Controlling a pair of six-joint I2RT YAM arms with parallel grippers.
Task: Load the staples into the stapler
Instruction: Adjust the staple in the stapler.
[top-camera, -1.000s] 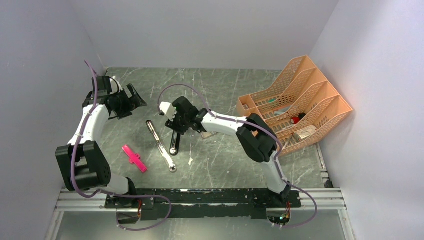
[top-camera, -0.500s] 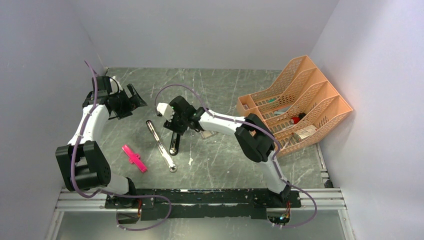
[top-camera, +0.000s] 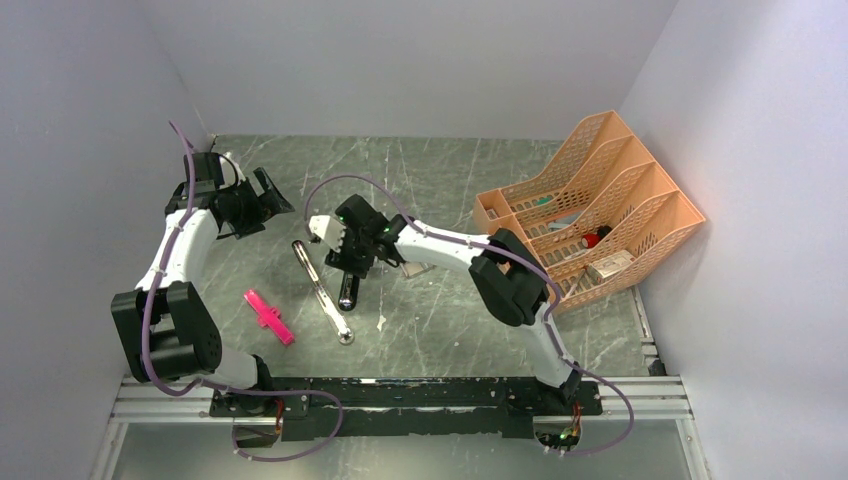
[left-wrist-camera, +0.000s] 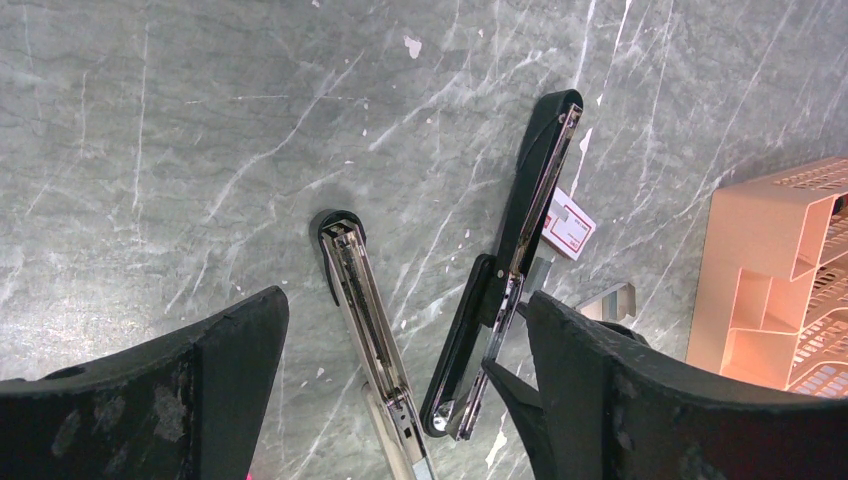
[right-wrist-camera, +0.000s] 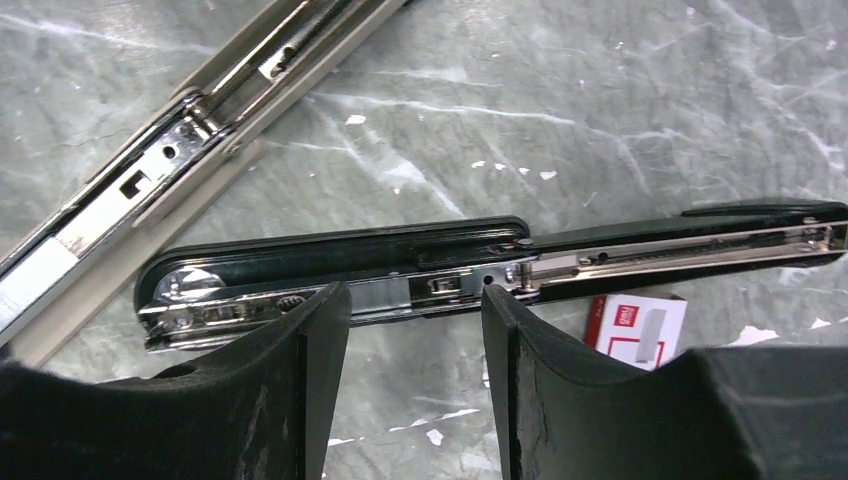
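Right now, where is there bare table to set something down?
Bare: far strip between left gripper and file rack; near patch from silver stapler to that rack. Crowded: centre, black stapler, staple box, right gripper.

Two staplers: black stapler (left-wrist-camera: 528, 195), with silver-grey stapler (left-wrist-camera: 362, 310) just beside it. One staple box (left-wrist-camera: 569, 222) against its other side. One pink cross piece (top-camera: 269, 316), past the silver-grey. One orange file rack (top-camera: 650, 200), well apart.

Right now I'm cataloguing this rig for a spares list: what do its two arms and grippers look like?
Both the left arm and right arm have white links, bulky black joint housings and a purple cable looping alongside. The left gripper and right gripper are black, with broad tapered fingers whose matte surfaces look scuffed.
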